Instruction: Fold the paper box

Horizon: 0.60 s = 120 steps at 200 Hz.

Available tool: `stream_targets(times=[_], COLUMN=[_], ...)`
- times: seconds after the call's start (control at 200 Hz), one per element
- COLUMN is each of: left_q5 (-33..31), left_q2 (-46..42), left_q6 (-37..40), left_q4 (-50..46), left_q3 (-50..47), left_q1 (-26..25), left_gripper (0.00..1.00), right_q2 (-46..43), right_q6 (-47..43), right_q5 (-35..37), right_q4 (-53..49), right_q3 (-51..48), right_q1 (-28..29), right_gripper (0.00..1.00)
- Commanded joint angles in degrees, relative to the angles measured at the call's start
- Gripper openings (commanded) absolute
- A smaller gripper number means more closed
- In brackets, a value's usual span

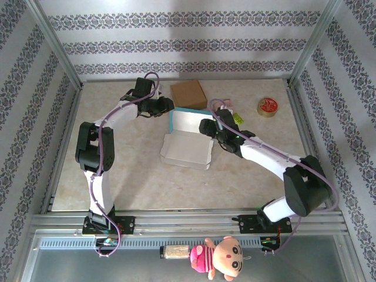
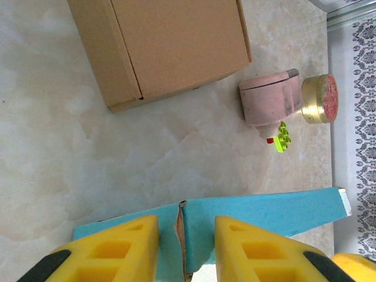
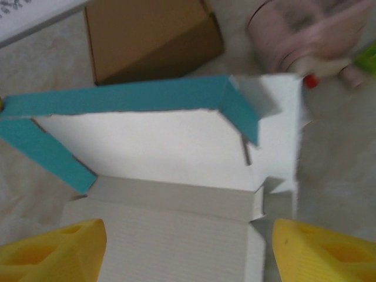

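Box (image 1: 185,150) is mid-table, partly folded: white inside, teal outside. The low white tray is nearest the arms, and the back panel stands up behind it with teal flaps at both ends. In the right wrist view the box (image 3: 170,135) shows the right teal flap bent inward and the left one splayed out.

Left gripper (image 1: 167,107) is at the box's far-left corner. In its wrist cam the gripper (image 2: 187,249) has its jaws apart, with the seam of the teal wall (image 2: 264,214) in the gap. Can't tell if the pads touch it.

Right gripper (image 1: 208,126) is at the far-right side of the box. In its wrist cam the gripper (image 3: 188,258) has its jaws spread wide over the white tray, clamping nothing.

Brown carton (image 1: 188,94) sits just behind the box, apart from it. A pink item (image 2: 270,100) and a green toy (image 2: 282,138) are right of the carton. A tape roll (image 1: 267,107) is further right. A plush doll (image 1: 220,258) lies at the near rail.
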Motion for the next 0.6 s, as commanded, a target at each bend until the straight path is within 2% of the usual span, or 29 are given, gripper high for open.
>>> stream_targets(times=[0.0,0.23,0.35,0.595], left_q5=[0.2,0.0,-0.1,-0.2], left_q2=[-1.0,-1.9,-2.5,-2.7], left_q6=[-0.1,-0.3,-0.4,-0.9], left_q4=[-0.4,-0.4,0.0,1.2], left_q3=[-1.2,-2.4,-3.0,-4.0], left_q1=[-0.8,-0.9,-1.0,-1.2], left_gripper=[0.29,0.29,0.29,0.29], right_q2=[2.2,12.9,15.3,13.9], right_q6=[-6.2,-11.5,-11.8,-7.7], right_q5=[8.8,14.4,18.1,13.7], right_q4=[-3.4,-2.8,-3.1,-3.0], right_q3=[-0.8,5.9,7.0,5.3], right_q1=[-0.7,-0.2,-0.2,0.0], right_gripper=[0.75,0.57,0.46,0.23])
